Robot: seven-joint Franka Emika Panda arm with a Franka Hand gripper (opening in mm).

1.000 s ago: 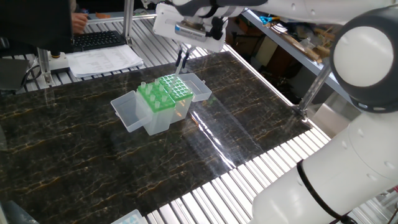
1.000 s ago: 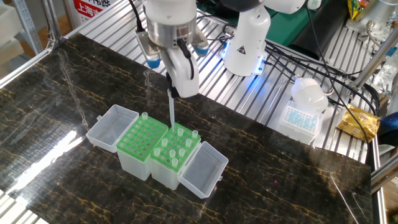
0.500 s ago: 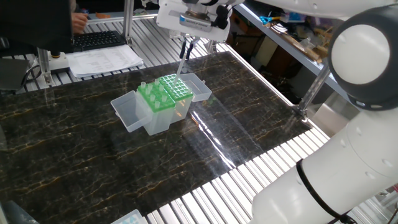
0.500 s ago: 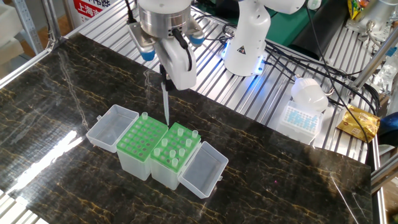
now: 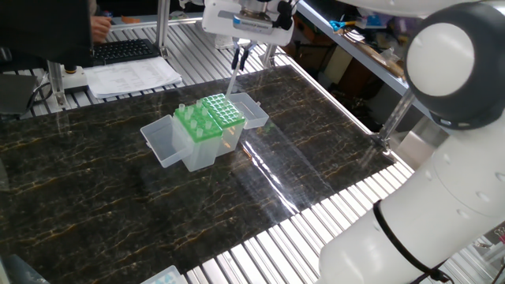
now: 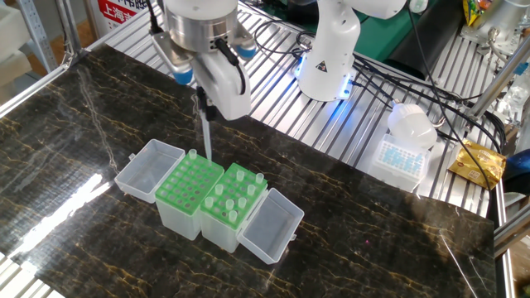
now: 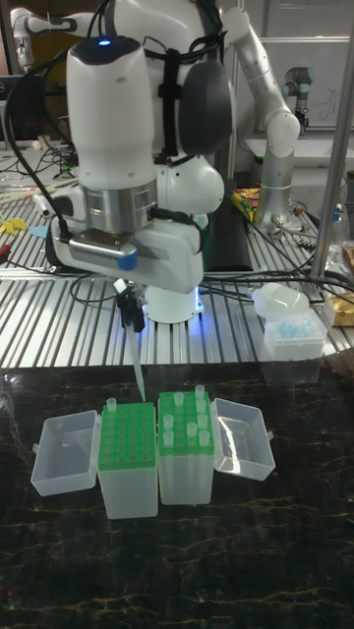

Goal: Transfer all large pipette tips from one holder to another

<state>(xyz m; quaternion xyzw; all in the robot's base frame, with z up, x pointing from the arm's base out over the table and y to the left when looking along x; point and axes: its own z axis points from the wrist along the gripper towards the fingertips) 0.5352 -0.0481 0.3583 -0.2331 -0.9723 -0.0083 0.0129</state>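
Tall fixed view, near to far: two clear tip boxes are sitting side by side and touching on the dark marble desk (image 7: 177, 570), lids hinged open outward. Left rack (image 7: 128, 437) is carrying one large pipette tip (image 7: 110, 404) at its far-left corner; right rack (image 7: 185, 423) is holding several upright tips (image 7: 183, 428). Above the left rack, apart from it, a single held tip (image 7: 137, 369) is hanging point-down. The tool (image 7: 130, 313) is pinching its collar, fingers narrow. Behind, on the slatted metal bench, another open tip box (image 7: 292, 337) is standing.

Other fixed view: held tip (image 6: 204, 136) is hanging over the left rack's (image 6: 190, 182) far edge, tool (image 6: 201, 105) gripping it.
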